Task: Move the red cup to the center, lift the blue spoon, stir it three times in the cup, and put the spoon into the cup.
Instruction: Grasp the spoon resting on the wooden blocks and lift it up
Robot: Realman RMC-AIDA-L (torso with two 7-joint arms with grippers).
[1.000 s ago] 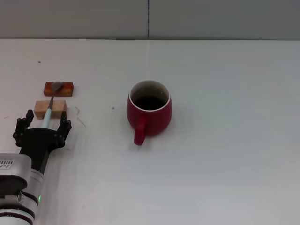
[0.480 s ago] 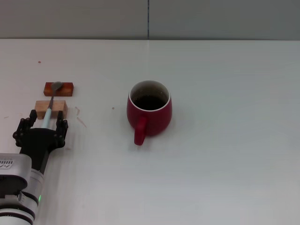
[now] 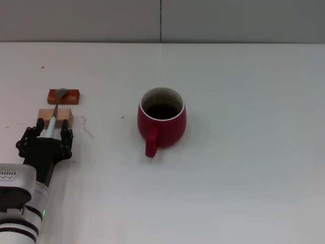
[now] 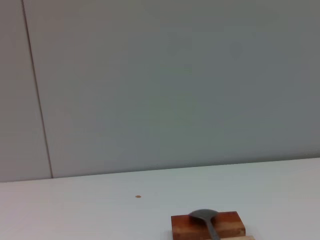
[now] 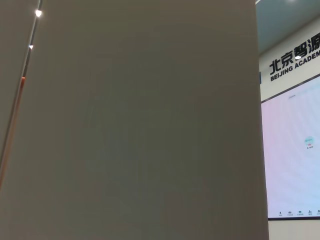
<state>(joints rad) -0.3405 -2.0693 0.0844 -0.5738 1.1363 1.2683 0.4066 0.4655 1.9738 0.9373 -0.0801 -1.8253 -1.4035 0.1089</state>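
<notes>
Item, white table (image 3: 244,193): flat work surface before me, bearing all that follows. Item, red cup (image 3: 162,122): upright near the middle of the table, loop handle turned toward me, pale inner rim, dark liquid inside; nothing touching it. Item, blue spoon (image 3: 52,123): lying well to the left of the cup, grey bowl resting on the reddish-brown block (image 3: 64,96), neck and pale blue handle crossing the tan block (image 3: 55,118) just nearer to me, handle end running in between my fingers. Item, my left gripper (image 3: 49,129): low over the table at the near end of the spoon, fingers (image 3: 65,133) part open on either side of the handle and not yet pinching it; the spoon lies on its blocks, not raised. From the left wrist view the spoon's bowl (image 4: 202,215) shows atop the reddish-brown block (image 4: 207,226), grey wall (image 4: 175,85) behind. Item, my right gripper: not visible in any view; its wrist camera shows only a wall panel and a screen.
</notes>
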